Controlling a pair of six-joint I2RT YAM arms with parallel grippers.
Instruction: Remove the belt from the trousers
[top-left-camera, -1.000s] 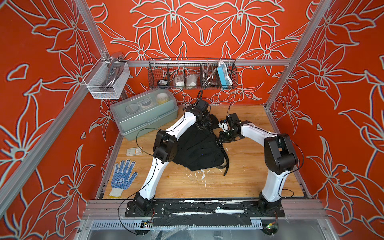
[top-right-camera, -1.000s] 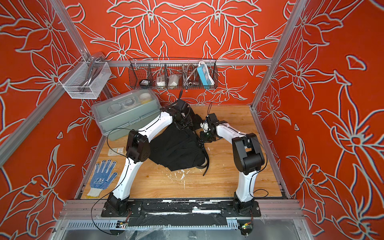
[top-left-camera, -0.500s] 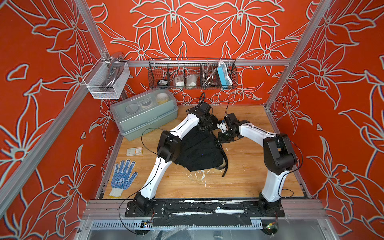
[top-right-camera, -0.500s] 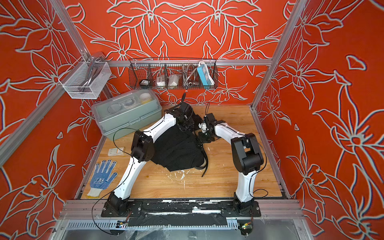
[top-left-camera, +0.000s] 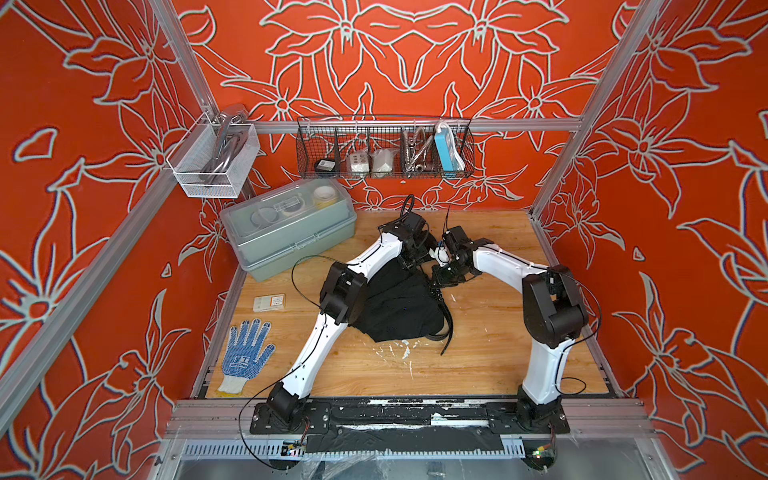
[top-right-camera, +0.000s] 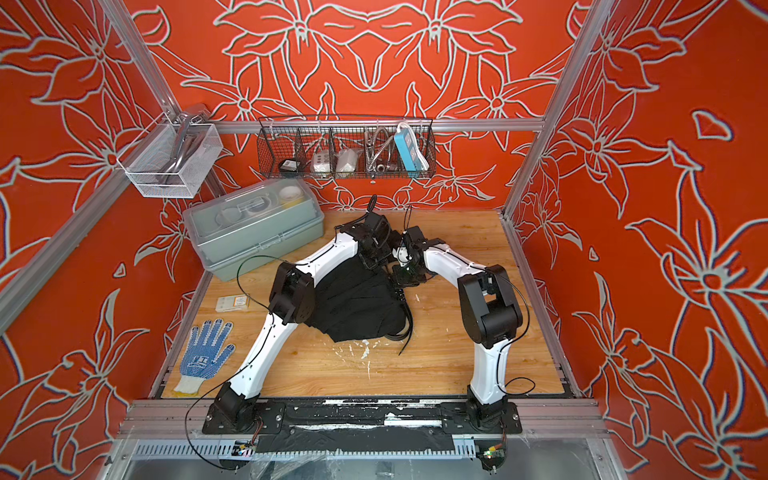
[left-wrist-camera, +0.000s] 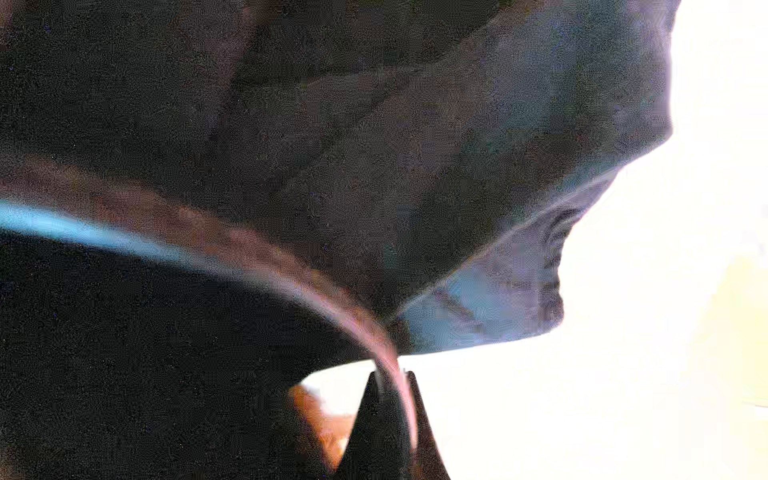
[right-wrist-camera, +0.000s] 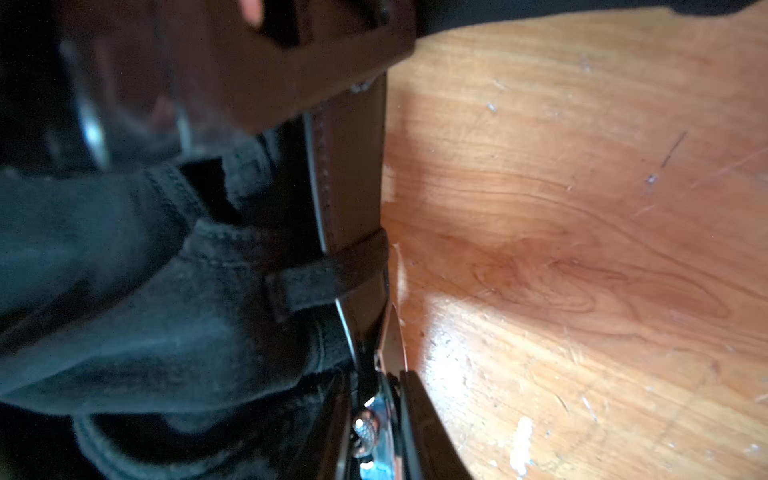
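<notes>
The black trousers (top-left-camera: 395, 303) lie bunched mid-table, partly under my left arm. The belt (right-wrist-camera: 349, 174), a glossy dark strap, runs through a cloth loop (right-wrist-camera: 328, 274) on the waistband. Its free tail (top-left-camera: 448, 328) hangs off the trousers' right edge onto the wood. My right gripper (right-wrist-camera: 380, 386) is shut on the belt at the silvery buckle (right-wrist-camera: 370, 419). My left gripper (left-wrist-camera: 392, 374) is shut on a thin glossy strip that looks like the belt, with trouser cloth (left-wrist-camera: 374, 166) behind it. In both top views the two grippers (top-left-camera: 419, 257) (top-left-camera: 442, 274) meet at the trousers' far corner.
A grey lidded box (top-left-camera: 291, 232) stands at the back left of the wooden table (top-left-camera: 498, 332). A blue dotted glove (top-left-camera: 247, 353) and a small card (top-left-camera: 269, 302) lie front left. A wire basket (top-left-camera: 384, 153) and a white mesh basket (top-left-camera: 212, 162) hang on the walls.
My left gripper has closed on the strip, and the left arm has shifted slightly right and to the front. The right gripper has stayed at the buckle.
</notes>
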